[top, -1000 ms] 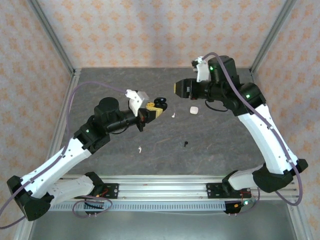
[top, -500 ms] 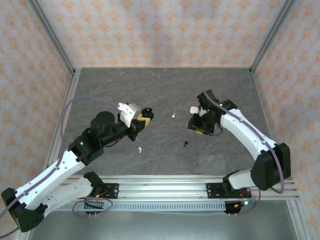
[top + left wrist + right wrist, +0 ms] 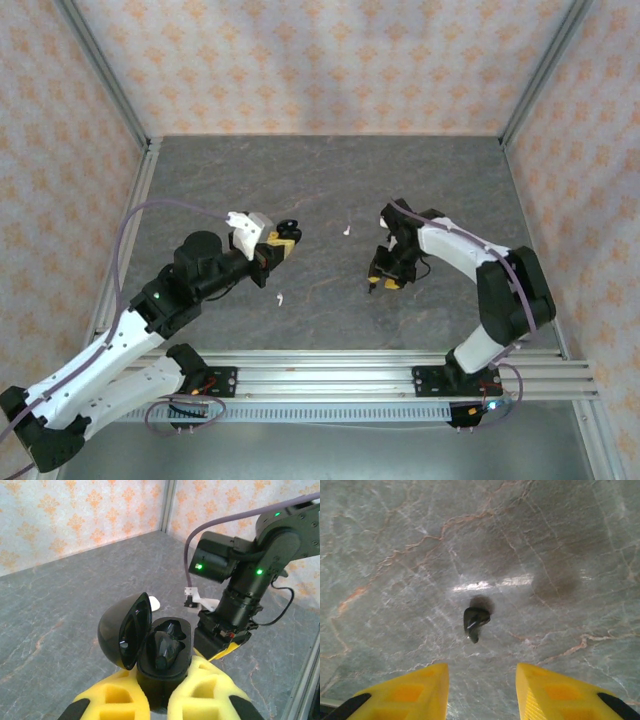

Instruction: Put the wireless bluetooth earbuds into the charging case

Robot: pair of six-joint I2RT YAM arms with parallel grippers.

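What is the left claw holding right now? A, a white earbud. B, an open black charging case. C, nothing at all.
B: in the left wrist view, the left claw grips a black charging case between its yellow fingers, and the case's lid stands open.

Light falls evenly and fairly brightly from overhead in every view, soft enough that nothing is blown out. In the right wrist view a pale streak of glare lies on the table (image 3: pixel 380 555) just beyond the black earbud (image 3: pixel 476 621). A small dark shadow hugs the earbud's far side, and a broader, fainter one sits further off to its right. The earbud itself is sharp; nearer than it, the right gripper (image 3: pixel 481 675) looks slightly soft (it sits very close to the lens). The glossy black charging case (image 3: pixel 160 647) carries dull reflections, and green lamps on the right arm (image 3: pixel 250 580) glow with small halos. From the top, both arms cast only faint, blurred shadows.
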